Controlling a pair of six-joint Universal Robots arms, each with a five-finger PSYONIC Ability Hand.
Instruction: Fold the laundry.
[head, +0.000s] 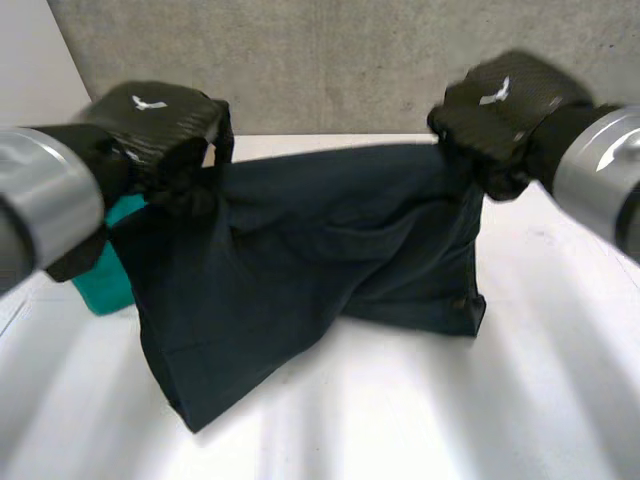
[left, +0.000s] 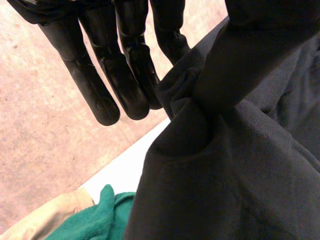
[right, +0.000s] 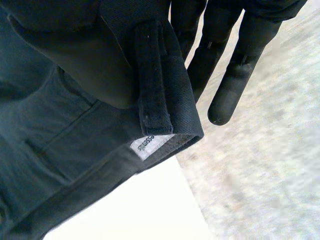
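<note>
Here, a dark garment (head: 310, 270) is held up over the white table (head: 450, 400), its lower edge clear of the tabletop. One top corner is pinched between thumb and straight fingers (left: 100, 95) by the left hand (head: 160, 125). The waistband corner is likewise pinched by the right hand (head: 500, 105). A teal cloth (head: 110, 275) is seen behind, against a beige cloth (left: 45, 215).

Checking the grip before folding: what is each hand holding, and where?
The dark garment: left hand pinches one top corner, right hand the waistband end.

Dark navy garment (head: 300, 290) hangs spread from its upper corners (white label (right: 150, 146) inside), lower edge above table (head: 450, 420).
</note>
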